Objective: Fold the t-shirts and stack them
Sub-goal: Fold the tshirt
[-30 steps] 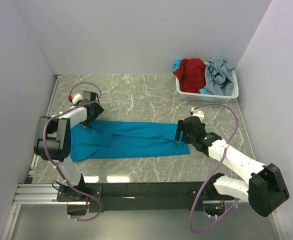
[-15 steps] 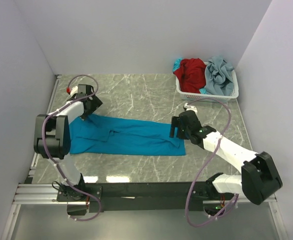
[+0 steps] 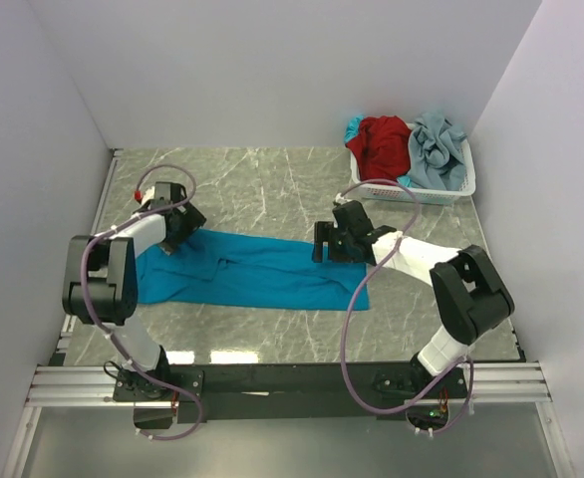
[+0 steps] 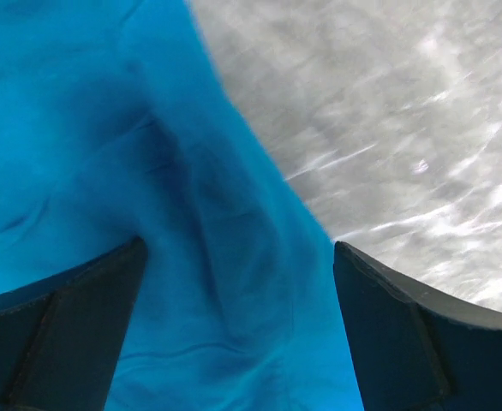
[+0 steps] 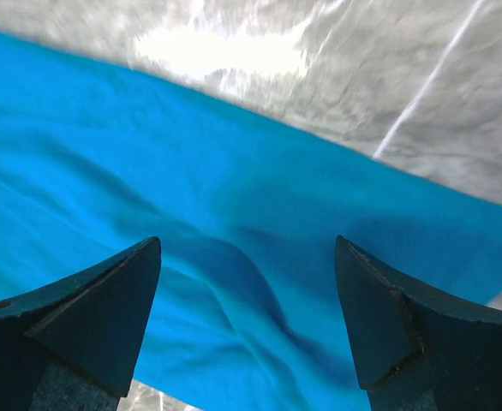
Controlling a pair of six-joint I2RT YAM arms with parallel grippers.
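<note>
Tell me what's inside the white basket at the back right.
The white lattice basket holds a red t-shirt and a pale grey-blue t-shirt, with a bit of teal-blue cloth at its left edge. Anything beneath them is covered.

The left arm reaches forward along the left side with its elbow folded, and the left gripper [image 3: 172,235] points down with its fingers [image 4: 62,325] spread wide apart. The right arm stretches low, forward and inward toward the middle. The right gripper [image 3: 328,245] also faces down, fingers [image 5: 88,317] well apart.
</note>
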